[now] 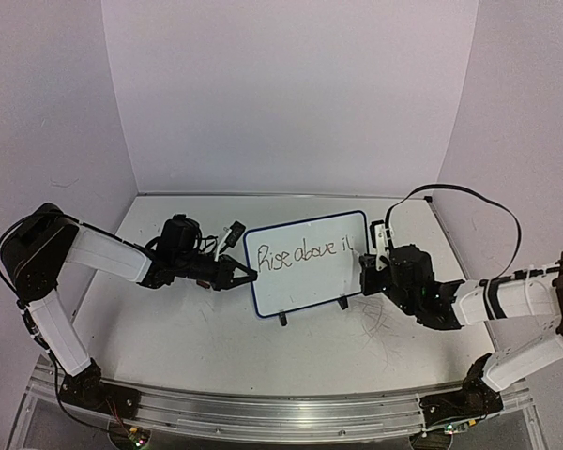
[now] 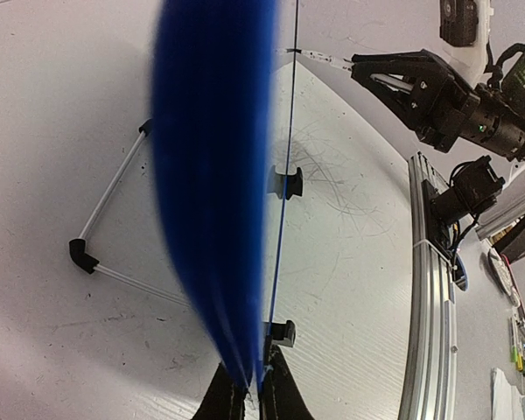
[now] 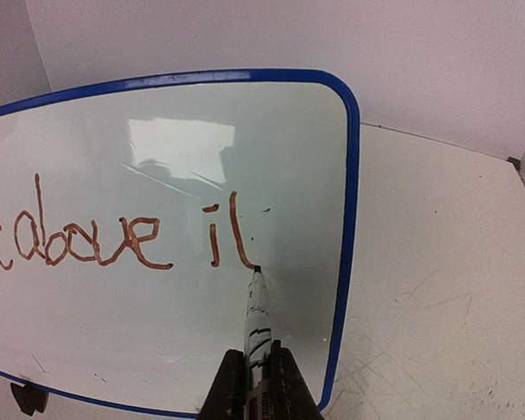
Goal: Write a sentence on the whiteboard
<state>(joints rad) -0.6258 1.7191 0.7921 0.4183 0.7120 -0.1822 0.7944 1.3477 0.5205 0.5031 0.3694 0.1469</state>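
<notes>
Top view: scuffed white table (image 1: 188,328), and at its middle the board (image 1: 310,291), standing on two black feet (image 1: 282,320). At the board's 9 o'clock, left gripper (image 1: 249,277), clamped shut on the blue rim. At its 3 o'clock, right gripper (image 1: 368,279), jaws closed, load too small to make out from up there. Across the board's upper half, one row of words (image 1: 305,253), readable as "Rise above il". Left wrist only: board (image 2: 214,175) seen edge-on as a blurred blue band running from 12 to 6 o'clock, with fingers (image 2: 223,398) pinching its rim at 6. Toward 9 o'clock, behind the board, a wire stand (image 2: 105,227) with black corner pieces, hidden from the top view. Toward 3 o'clock, both feet (image 2: 284,182) clipped to the bottom rim. At 1 o'clock, a thin marker (image 2: 319,58) reaching from the right gripper (image 2: 360,66) to the board's face. Right wrist only: right gripper (image 3: 255,385) at 6 o'clock, shut on the marker (image 3: 257,319), tip touching the board (image 3: 201,131) at the bottom of the last stroke. Words (image 3: 114,241) reddish-brown here, cut off at 9 o'clock to "e above il". One foot (image 3: 26,398) at 7 o'clock.
</notes>
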